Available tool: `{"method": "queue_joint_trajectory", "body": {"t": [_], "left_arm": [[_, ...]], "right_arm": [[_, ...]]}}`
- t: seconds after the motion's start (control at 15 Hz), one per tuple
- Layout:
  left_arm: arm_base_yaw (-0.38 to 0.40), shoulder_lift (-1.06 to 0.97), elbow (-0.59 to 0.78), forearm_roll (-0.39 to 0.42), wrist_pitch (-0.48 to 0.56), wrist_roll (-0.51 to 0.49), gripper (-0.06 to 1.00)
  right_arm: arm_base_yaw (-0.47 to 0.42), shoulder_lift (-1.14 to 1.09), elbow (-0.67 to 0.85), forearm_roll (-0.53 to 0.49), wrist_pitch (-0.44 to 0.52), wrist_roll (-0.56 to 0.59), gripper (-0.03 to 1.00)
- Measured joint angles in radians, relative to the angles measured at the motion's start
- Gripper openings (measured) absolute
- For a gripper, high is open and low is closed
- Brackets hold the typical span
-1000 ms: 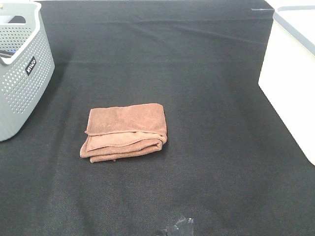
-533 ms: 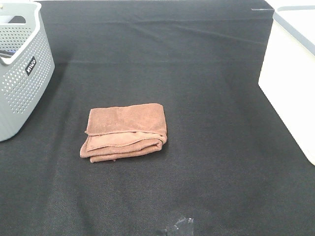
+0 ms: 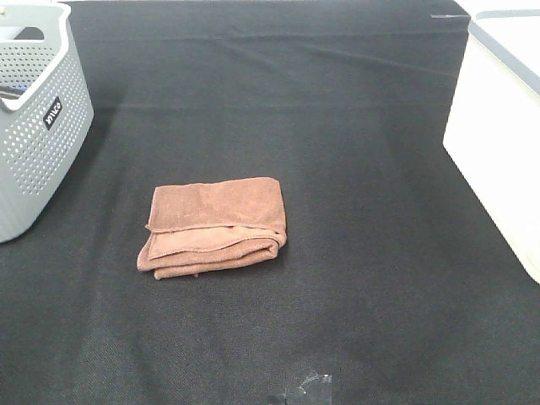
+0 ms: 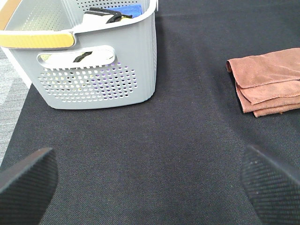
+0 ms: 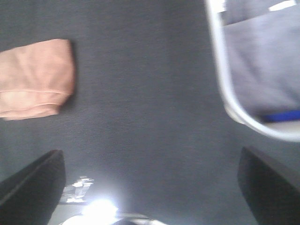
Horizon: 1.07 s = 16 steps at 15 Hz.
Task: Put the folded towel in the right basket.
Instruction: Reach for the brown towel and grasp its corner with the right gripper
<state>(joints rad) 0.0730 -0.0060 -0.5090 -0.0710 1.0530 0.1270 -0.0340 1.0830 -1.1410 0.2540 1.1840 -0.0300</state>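
The folded brown towel (image 3: 215, 224) lies flat on the black cloth, left of the middle. It also shows in the left wrist view (image 4: 268, 80) and, blurred, in the right wrist view (image 5: 35, 77). The right basket (image 3: 498, 143) is white and stands at the right edge; its rim (image 5: 220, 70) shows in the right wrist view. My left gripper (image 4: 150, 187) is open and empty, well short of the towel. My right gripper (image 5: 150, 187) is open and empty, between the towel and the white basket. Neither gripper shows in the exterior view.
A grey perforated basket (image 3: 38, 126) stands at the far left and holds some dark and blue items (image 4: 112, 13). A shiny scrap of tape (image 3: 308, 388) lies at the front edge of the black cloth (image 3: 354, 211). Something blue (image 5: 281, 115) lies inside the white basket.
The towel and both baskets have not moved. Only the glare on the tape scrap at the front edge has shifted slightly.
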Motion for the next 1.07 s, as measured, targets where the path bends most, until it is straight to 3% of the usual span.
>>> {"method": "queue_joint_trajectory", "body": {"t": [0.2, 0.33, 0.47, 0.53, 0.67, 0.73, 0.87, 1.07], "left_arm": [[0.000, 0.000, 0.000, 0.000, 0.000, 0.000, 0.99], [0.000, 0.000, 0.000, 0.000, 0.000, 0.000, 0.99], [0.000, 0.000, 0.000, 0.000, 0.000, 0.000, 0.99], [0.000, 0.000, 0.000, 0.000, 0.000, 0.000, 0.99], [0.000, 0.000, 0.000, 0.000, 0.000, 0.000, 0.99], [0.000, 0.000, 0.000, 0.000, 0.000, 0.000, 0.99], [0.000, 0.000, 0.000, 0.000, 0.000, 0.000, 0.99], [0.000, 0.000, 0.000, 0.000, 0.000, 0.000, 0.99]], "right_arm": [[0.000, 0.129, -0.011, 0.216, -0.076, -0.091, 0.96], [0.050, 0.218, -0.013, 0.343, -0.163, -0.153, 0.96], [0.168, 0.338, -0.029, 0.375, -0.257, -0.169, 0.96], [0.168, 0.338, -0.029, 0.375, -0.257, -0.169, 0.96], [0.307, 0.538, -0.069, 0.382, -0.308, -0.174, 0.96], [0.336, 0.605, -0.081, 0.397, -0.308, -0.175, 0.96], [0.348, 0.722, -0.089, 0.442, -0.334, -0.178, 0.96], [0.348, 0.820, -0.090, 0.460, -0.447, -0.180, 0.96]]}}
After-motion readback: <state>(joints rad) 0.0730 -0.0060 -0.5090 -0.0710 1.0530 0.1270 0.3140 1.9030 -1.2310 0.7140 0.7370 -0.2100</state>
